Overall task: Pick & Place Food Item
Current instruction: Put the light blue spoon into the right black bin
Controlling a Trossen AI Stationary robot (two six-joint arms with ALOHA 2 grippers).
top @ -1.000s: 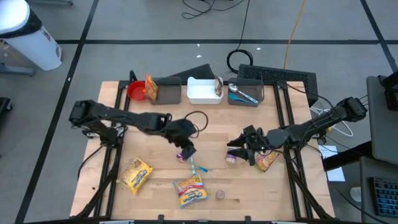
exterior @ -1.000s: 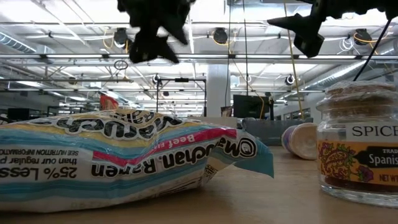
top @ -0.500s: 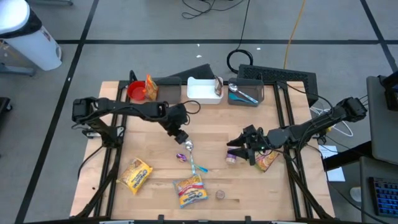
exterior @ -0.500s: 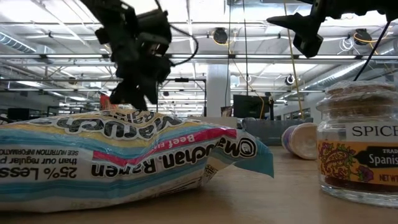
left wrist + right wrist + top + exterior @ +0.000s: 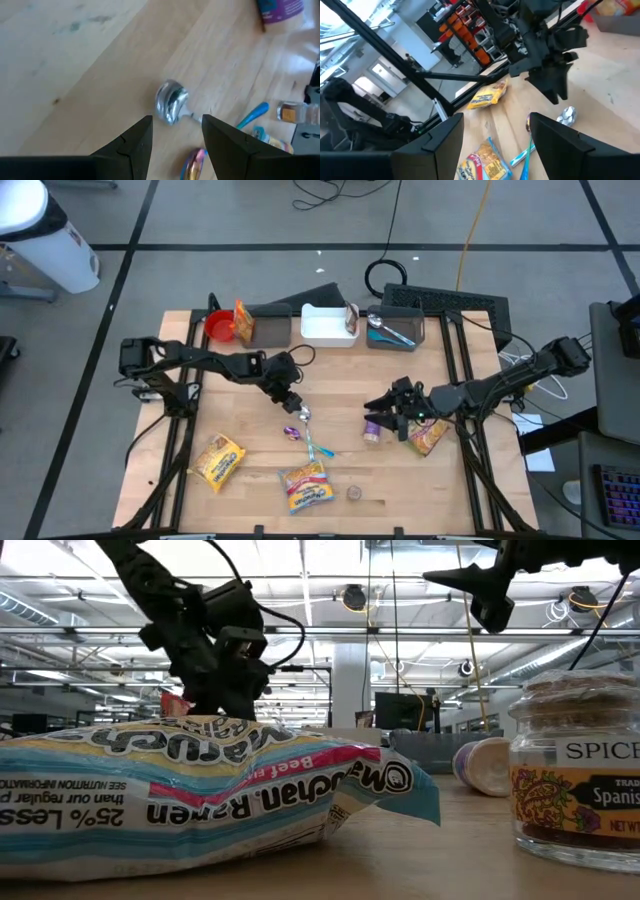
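Three yellow ramen packets lie flat on the wooden table (image 5: 200, 380): one near left (image 5: 218, 460), one near middle (image 5: 305, 485), one at the right (image 5: 430, 438). My left gripper (image 5: 293, 402) stands open, slanting down, just above the table beside the bowl of a blue-handled metal spoon (image 5: 171, 102); it touches nothing. My right gripper (image 5: 376, 408) hangs open and level above a small purple cup (image 5: 372, 433). In the low view the left gripper (image 5: 225, 690) shows behind the big ramen packet (image 5: 200, 790), and the right gripper (image 5: 480, 585) is at the top.
A spice jar (image 5: 353, 493) stands near the front edge. A small colourful spoon (image 5: 292, 432) lies by the other spoon. Along the far edge are a red bowl (image 5: 220, 327), an orange bag (image 5: 243, 322), a white bin (image 5: 328, 325) and a grey bin with spoons (image 5: 395, 330).
My left gripper has sunk from high above the table to just over it, shifting toward the far edge and rolling its wrist somewhat. Its fingers have stayed apart. The two spoons lie where they were.
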